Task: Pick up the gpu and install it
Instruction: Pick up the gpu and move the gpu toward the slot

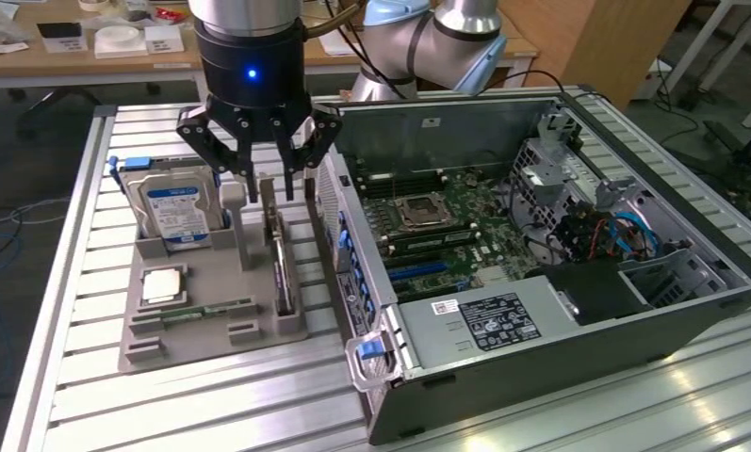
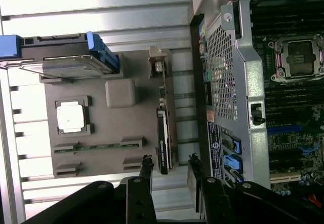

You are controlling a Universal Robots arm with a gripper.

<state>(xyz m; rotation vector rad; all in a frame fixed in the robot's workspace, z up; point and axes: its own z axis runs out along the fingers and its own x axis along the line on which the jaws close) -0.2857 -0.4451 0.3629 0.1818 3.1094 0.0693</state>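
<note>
On the slatted metal counter (image 1: 99,405), the flat brown-and-black gpu card (image 1: 278,254) stands edgewise in a grey plastic holder (image 1: 212,330), black claw (image 1: 270,188) released just above. Likely light, stiff, fragile: hold its flat faces.

The table (image 1: 161,405) (image 2: 101,6) is made of long silver metal slats with narrow grooves between them, and two things lie directly on it. Toward the exterior view's left lies a flat grey holder (image 1: 205,330) (image 2: 116,133) with several slots and pockets in its upper face. Just beside it, toward the exterior view's right, lies a dark computer case (image 1: 539,377) (image 2: 238,82) on its side with its open side turned up, and a thin strip of bare slats is visible between the two.
</note>
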